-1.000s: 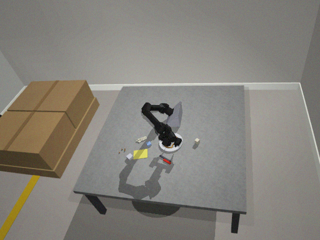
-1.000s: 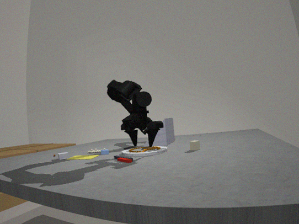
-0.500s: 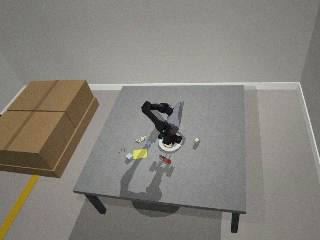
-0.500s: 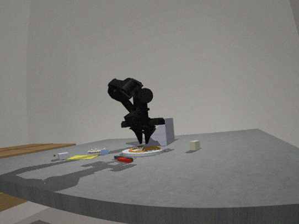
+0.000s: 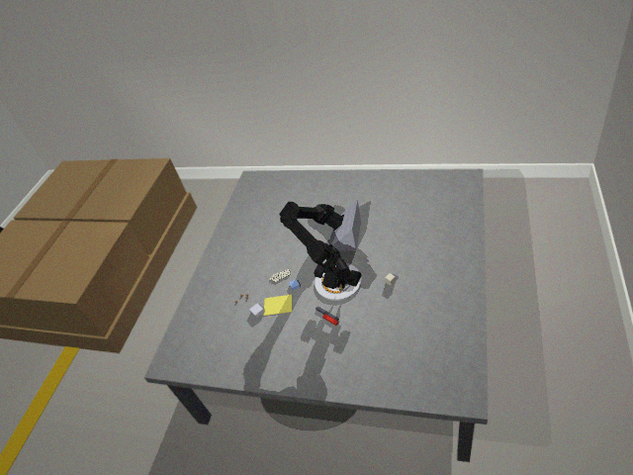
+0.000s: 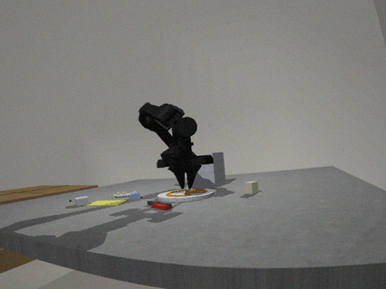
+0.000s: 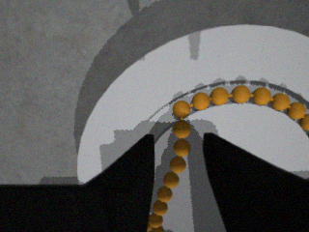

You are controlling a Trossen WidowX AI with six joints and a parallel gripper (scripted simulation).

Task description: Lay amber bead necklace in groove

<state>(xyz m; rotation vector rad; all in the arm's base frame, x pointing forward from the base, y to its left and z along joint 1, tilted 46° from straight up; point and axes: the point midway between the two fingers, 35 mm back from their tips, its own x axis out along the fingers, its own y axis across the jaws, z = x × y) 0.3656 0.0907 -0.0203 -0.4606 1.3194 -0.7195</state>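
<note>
The round white bead board (image 5: 337, 298) (image 6: 163, 199) (image 7: 145, 82) lies flat on the table. The amber bead necklace (image 5: 333, 290) (image 6: 173, 195) (image 7: 240, 94) lies on it. In the wrist view its upper arc follows the groove, with the dark groove line showing just outside the beads. At the left it bends sharply, and a strand runs down inward of the groove's curve. My gripper (image 6: 186, 188) (image 7: 178, 142) points down just above the board, partly open, with a gap on both sides of this strand. The strand's lower part is cut off by the view.
A red and dark tool (image 5: 329, 319) (image 6: 161, 206) lies in front of the board. A cream block (image 5: 390, 278) (image 6: 251, 187) stands to the right. To the left are a blue block (image 5: 294, 284), a yellow sheet (image 5: 277, 305), a pale block (image 5: 255, 309) and a whitish beaded item (image 5: 280, 276). A grey-lilac wedge (image 5: 347, 233) stands behind.
</note>
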